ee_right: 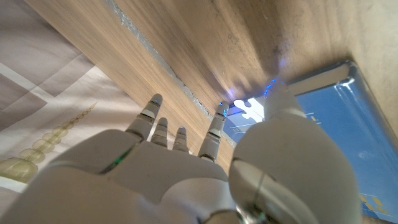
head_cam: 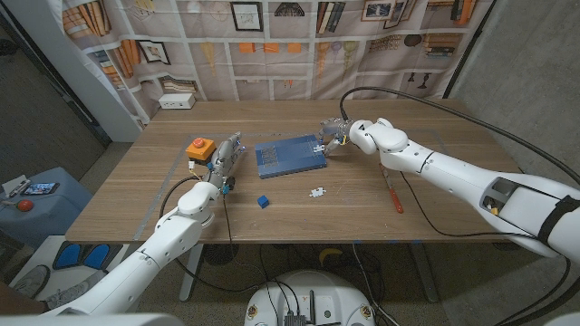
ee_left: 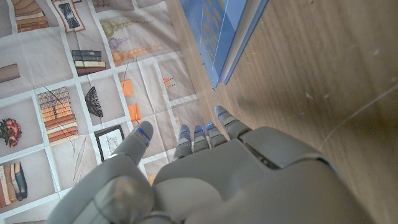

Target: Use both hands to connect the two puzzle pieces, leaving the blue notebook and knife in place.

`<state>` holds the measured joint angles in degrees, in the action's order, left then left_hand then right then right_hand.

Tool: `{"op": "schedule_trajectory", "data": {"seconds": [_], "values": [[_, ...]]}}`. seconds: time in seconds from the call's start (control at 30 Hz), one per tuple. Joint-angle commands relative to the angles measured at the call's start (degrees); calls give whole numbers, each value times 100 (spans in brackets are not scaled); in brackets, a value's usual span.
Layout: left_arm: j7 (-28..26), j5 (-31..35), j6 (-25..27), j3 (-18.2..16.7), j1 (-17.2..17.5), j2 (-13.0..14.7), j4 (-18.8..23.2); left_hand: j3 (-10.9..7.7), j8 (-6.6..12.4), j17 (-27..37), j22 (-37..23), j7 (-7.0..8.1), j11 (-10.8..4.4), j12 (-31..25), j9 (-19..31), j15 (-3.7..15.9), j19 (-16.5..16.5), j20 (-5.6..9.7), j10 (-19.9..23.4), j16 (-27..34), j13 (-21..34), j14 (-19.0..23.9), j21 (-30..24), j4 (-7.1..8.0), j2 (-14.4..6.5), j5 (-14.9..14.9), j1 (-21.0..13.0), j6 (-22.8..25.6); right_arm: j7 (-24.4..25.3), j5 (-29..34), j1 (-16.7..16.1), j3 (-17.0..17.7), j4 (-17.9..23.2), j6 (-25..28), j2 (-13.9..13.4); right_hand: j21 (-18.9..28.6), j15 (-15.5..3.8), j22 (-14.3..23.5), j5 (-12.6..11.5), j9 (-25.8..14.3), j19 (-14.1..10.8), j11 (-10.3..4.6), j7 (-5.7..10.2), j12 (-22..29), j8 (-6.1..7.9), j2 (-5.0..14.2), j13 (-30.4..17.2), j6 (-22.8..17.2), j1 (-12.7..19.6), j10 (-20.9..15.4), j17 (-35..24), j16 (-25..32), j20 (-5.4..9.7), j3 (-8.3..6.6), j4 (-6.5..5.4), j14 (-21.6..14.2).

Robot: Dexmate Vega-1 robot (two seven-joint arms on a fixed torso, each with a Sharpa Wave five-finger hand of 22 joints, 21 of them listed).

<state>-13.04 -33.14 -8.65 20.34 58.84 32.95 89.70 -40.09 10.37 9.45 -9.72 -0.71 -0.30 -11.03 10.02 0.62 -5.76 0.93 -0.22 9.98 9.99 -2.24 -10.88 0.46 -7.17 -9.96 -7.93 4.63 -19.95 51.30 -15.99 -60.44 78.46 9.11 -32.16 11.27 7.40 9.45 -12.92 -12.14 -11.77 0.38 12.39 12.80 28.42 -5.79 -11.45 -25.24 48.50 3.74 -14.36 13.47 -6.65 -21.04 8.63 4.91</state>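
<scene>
A white puzzle piece (head_cam: 316,192) lies on the wooden table in front of the blue notebook (head_cam: 290,156). A small blue piece (head_cam: 263,201) lies apart from it, to its left. My left hand (head_cam: 227,158) stands beside the notebook's left edge with fingers stretched out and nothing in it; the left wrist view shows its fingers (ee_left: 199,137) short of the notebook (ee_left: 217,37). My right hand (head_cam: 333,132) hovers at the notebook's far right corner, fingers (ee_right: 214,127) spread. Its thumb (ee_right: 280,102) is over the notebook (ee_right: 336,118), beside a white patch (ee_right: 249,111).
The knife (head_cam: 392,193) with a red-orange handle lies on the right, under my right forearm. An orange button box (head_cam: 198,148) sits just left of my left hand. A white box (head_cam: 177,100) stands at the table's back left edge.
</scene>
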Motion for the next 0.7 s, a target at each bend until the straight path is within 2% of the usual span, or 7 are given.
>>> {"op": "schedule_trajectory", "data": {"seconds": [0.03, 0.37, 0.7], "values": [[24, -4, 24, 20, -49, -16, -47, -48, 11, 29, -19, -10, -17, -2, 5, -8, -6, -10, 30, 33, 15, 0, -24, -7, -361, -6, 50, 41, 329, -78, -67, 43, -39, 36, 19, 32, -34, 21, -37, -35, -111, -90, 2, 28, 110, -8, 10, -235, 140, -128, 16, 51, 39, -17, 50, -94], [29, -7, 44, 29, -73, -19, -68, -50, 11, 29, -19, -13, -24, -2, 7, -8, -8, -16, 35, 34, 16, 5, -25, -8, -361, -5, 49, 47, 551, -85, -88, 23, -111, 49, 38, 37, -137, 19, -56, -55, -276, -231, 15, 65, 265, 33, 20, -630, 300, -428, 54, 95, 114, -41, 78, -284], [54, -20, 59, 44, -98, -27, -97, -52, 11, 30, -19, -13, -29, -4, 7, -11, -11, -17, 41, 34, 16, 2, -26, -6, -363, -5, 48, 51, 706, -99, -115, 13, -130, 49, 30, 42, -233, 18, -65, -73, -408, -271, 18, 75, 381, 48, 25, -922, 411, -610, 77, 116, 163, -50, 90, -395]]}}
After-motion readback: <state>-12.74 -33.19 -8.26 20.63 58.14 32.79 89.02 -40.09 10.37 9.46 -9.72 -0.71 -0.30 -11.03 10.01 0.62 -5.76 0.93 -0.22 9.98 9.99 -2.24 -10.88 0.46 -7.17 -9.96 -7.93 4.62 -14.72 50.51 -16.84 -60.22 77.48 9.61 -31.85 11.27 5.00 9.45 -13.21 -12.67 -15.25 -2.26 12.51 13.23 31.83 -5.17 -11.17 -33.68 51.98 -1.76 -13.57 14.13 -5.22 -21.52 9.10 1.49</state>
